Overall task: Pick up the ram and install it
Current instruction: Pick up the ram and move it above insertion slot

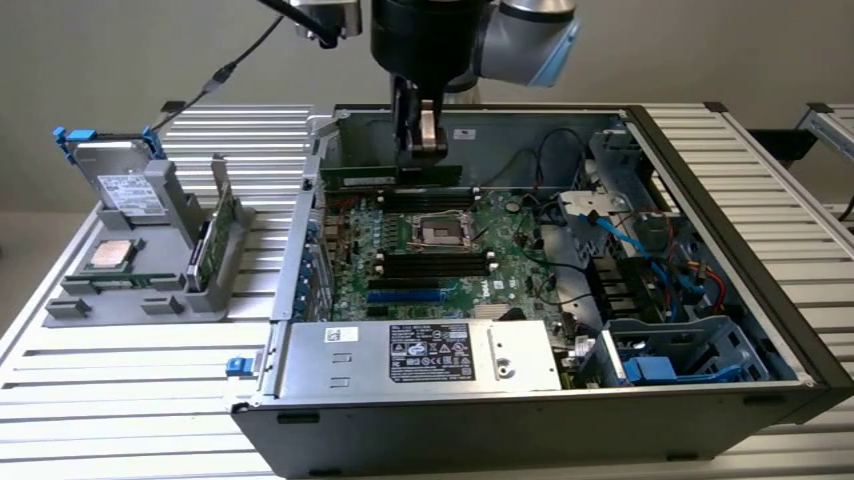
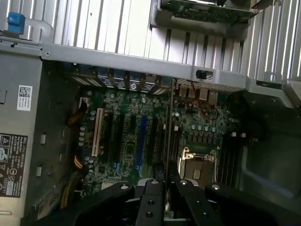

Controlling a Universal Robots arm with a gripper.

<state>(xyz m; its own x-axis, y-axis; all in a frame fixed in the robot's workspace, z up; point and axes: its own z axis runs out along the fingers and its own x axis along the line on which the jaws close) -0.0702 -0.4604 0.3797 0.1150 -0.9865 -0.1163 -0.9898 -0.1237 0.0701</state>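
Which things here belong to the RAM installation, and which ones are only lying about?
Belong to the job: slim dark-green ram strip, gripped by the tool; black motherboard slots.
Lying about: square silver processor chip and taller green card in grey holder; silver power supply box.

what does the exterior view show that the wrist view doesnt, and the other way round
Exterior view's own: the ram as a green strip gripped in the end effector, and the processor chip on the grey stand. Wrist view's own: the white slot on the motherboard. Shared: the processor socket, the blue slot and the power supply.
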